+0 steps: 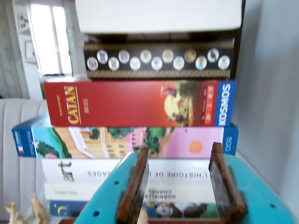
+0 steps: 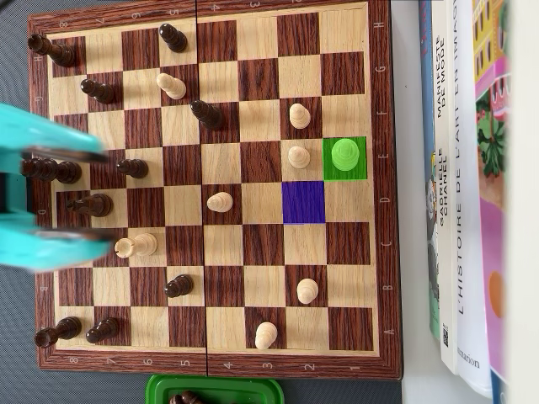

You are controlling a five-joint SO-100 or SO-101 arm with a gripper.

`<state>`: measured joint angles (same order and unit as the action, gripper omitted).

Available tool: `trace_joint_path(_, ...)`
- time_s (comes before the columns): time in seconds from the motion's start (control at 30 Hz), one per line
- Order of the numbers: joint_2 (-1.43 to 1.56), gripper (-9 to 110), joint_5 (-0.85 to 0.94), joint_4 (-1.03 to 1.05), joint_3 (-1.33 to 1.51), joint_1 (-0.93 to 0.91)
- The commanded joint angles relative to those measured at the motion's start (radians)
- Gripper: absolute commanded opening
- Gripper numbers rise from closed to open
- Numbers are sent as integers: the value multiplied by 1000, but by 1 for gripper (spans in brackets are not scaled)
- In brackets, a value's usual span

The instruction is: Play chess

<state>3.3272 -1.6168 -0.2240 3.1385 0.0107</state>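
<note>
Turquoise gripper (image 2: 34, 198) spread open, empty, over the chessboard's (image 2: 383, 168) left edge among dark pieces (image 2: 91, 204); books (image 2: 459, 168) stacked along the right edge.

Taking the green-marked square (image 2: 345, 158) as landmark in the overhead view: a light king (image 2: 345, 152) stands on it, and two light pawns (image 2: 299, 156) (image 2: 299, 115) crowd the squares just left and up-left of it. The purple-marked square (image 2: 303, 202), diagonally below-left of it, is bare, as is the row of squares directly below the green one. Right of the landmark, past the chessboard (image 2: 383, 252) rim, a stack of books and game boxes (image 2: 459, 210) walls off that side. Far left of it, dark pieces (image 2: 88, 204) cluster thickly under the turquoise claw (image 2: 50, 198), whose fingers stand apart. Mid-board, a lone light pawn (image 2: 220, 201) interrupts otherwise open squares.
</note>
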Motion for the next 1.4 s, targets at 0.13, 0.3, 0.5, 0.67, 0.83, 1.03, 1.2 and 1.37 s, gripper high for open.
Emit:
trace_joint_path(0.13,17,19,-8,-307,20,2)
trace_joint_path(0.3,17,19,-8,-495,20,2)
trace_joint_path(0.5,17,19,-6,-701,20,0)
trace_joint_path(0.67,17,19,-6,-861,20,0)
trace_joint_path(0.83,17,19,-6,-1029,20,0)
trace_joint_path(1.03,17,19,3,-1197,20,0)
trace_joint_path(1.2,17,19,5,-1299,20,0)
trace_joint_path(1.37,17,19,5,-1401,20,-5)
